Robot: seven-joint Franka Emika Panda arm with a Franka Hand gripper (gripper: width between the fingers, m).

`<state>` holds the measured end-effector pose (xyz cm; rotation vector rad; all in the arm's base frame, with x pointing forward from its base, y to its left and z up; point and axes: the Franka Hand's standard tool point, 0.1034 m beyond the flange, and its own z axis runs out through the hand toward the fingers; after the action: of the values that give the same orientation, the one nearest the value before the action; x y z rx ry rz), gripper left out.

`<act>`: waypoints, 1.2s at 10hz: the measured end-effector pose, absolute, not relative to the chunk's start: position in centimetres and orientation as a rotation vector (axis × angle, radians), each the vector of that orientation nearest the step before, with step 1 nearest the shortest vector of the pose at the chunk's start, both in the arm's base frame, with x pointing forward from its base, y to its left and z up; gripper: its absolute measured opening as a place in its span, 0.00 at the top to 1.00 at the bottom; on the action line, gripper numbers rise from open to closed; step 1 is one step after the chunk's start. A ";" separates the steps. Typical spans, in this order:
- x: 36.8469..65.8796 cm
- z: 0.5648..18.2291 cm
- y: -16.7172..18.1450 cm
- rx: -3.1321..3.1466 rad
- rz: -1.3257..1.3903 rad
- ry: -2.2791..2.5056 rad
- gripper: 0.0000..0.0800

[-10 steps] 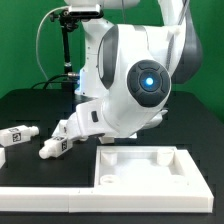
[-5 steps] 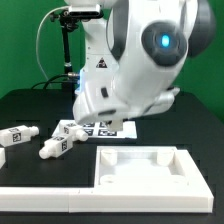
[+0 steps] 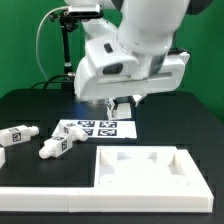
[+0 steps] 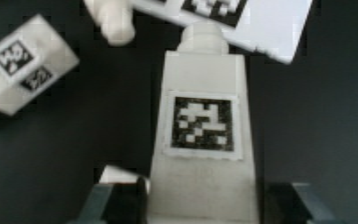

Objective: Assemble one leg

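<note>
My gripper (image 3: 116, 106) hangs above the marker board (image 3: 90, 129), with something white between its fingers. In the wrist view the gripper (image 4: 202, 196) is shut on a leg (image 4: 202, 120), a chunky white peg with a square black-and-white tag facing the camera. One finger (image 4: 115, 196) shows on each side of it. More legs lie on the black table at the exterior view's left, among them one (image 3: 15, 136) further out and one (image 3: 55, 146) nearer the marker board. One of them (image 4: 25, 65) also shows in the wrist view beyond the held leg.
A large flat white panel with a raised rim (image 3: 140, 178) lies at the front. The marker board also shows in the wrist view (image 4: 247, 18). A black stand with cables (image 3: 66, 45) rises at the back left, by the arm's base.
The arm has risen and swung toward the exterior view's right, uncovering the marker board. The gripper now hangs higher above the table. The loose legs have not moved.
</note>
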<state>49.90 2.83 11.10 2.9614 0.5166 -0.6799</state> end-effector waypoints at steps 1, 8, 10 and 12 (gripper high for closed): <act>50.2 11.7 3.4 2.979 -0.631 0.499 0.64; 58.3 16.7 3.7 3.169 0.194 0.582 0.64; 58.5 16.1 3.6 3.136 0.424 0.521 0.64; 59.5 16.5 3.9 3.047 0.676 0.527 0.64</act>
<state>59.54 3.91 16.53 3.0467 0.5274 0.6758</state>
